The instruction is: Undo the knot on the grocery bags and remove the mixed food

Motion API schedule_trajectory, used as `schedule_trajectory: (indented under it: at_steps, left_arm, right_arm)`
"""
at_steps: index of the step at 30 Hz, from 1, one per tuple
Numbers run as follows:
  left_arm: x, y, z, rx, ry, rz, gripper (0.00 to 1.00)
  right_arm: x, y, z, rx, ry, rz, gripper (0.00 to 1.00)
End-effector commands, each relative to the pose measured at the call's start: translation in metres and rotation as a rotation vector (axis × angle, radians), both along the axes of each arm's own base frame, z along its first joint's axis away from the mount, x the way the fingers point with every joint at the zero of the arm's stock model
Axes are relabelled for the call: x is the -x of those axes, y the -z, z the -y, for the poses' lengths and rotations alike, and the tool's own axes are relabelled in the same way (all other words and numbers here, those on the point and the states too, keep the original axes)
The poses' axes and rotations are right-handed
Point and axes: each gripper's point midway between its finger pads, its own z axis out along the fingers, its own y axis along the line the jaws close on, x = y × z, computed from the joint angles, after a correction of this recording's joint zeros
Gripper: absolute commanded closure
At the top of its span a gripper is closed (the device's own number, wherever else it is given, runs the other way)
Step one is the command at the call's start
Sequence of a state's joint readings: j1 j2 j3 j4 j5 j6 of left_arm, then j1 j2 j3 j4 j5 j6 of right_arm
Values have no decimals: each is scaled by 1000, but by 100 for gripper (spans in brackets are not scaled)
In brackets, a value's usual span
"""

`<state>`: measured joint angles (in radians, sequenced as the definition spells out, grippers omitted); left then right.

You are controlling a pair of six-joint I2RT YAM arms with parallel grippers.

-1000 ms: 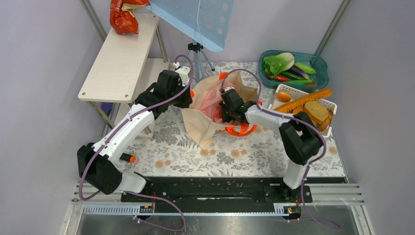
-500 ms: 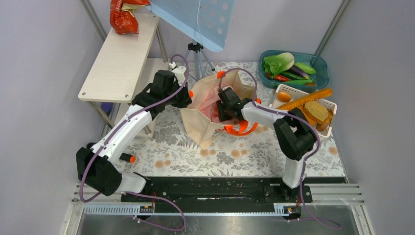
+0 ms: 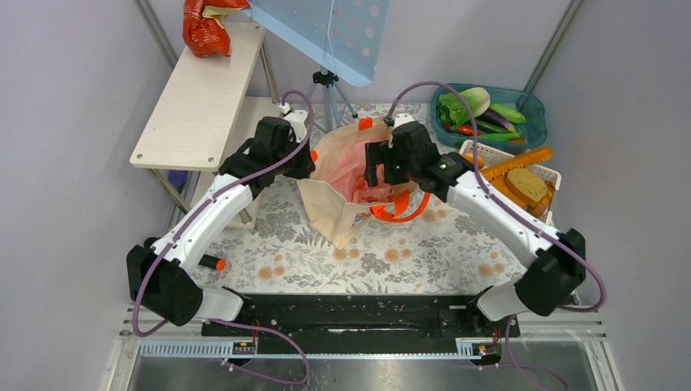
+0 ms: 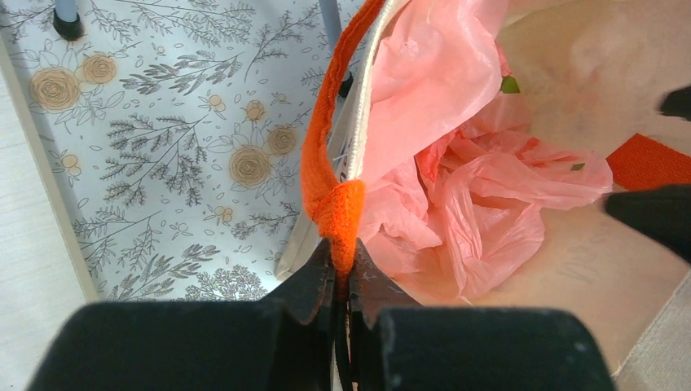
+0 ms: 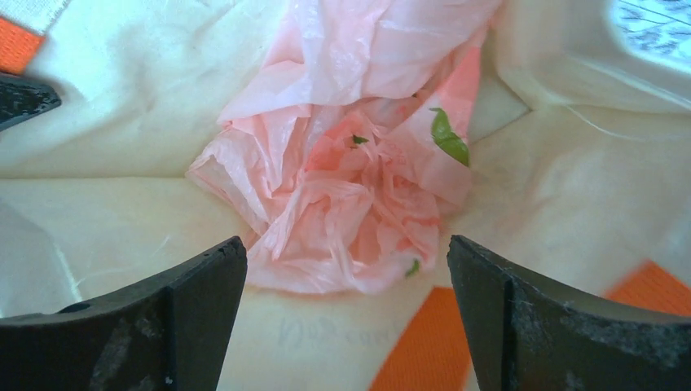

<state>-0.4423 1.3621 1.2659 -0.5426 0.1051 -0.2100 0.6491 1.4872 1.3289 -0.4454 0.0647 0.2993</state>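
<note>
Gaping R gripper [image 5: 346, 309] over pink bag [image 5: 342, 204]

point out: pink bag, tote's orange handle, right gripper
pink bag [image 5: 342, 220], right wrist view, crumpled middle.
tote's orange handle [image 4: 342, 216], left wrist view, pinched fold.
right gripper [image 5: 346, 318], right wrist view, gap between open fingers.

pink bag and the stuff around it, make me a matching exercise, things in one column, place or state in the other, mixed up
Things:
1. pink bag
2. left gripper
3. right gripper
4. teal tub

Place or state:
A. open, above the crumpled plastic
B. far right corner of the table, holding greens
C. lying crumpled inside the tote
D. shut on the tote's orange handle

Pairs: 1-C, 2-D, 3-A, 4-B
</note>
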Motion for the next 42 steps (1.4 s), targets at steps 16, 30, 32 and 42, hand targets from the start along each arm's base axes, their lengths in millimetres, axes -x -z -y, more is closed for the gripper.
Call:
schedule_trajectory:
  at_steps: [16,30,32,42]
  left_arm:
    - [-15,-21,3,41,-12,62,100]
    - [-4,-37,35,110,75,118,100]
    - [-4,-45,52,173,98,110,100]
    - [-54,-94,123,398,85,244,100]
  right_arm:
    - [74,-39,60,-263,284,-26,11]
    - [0,-31,33,-263,311,80,100]
    - [-14,-41,48,-279,325,58,100]
    - [-118,-80,88,-314,228,70,100]
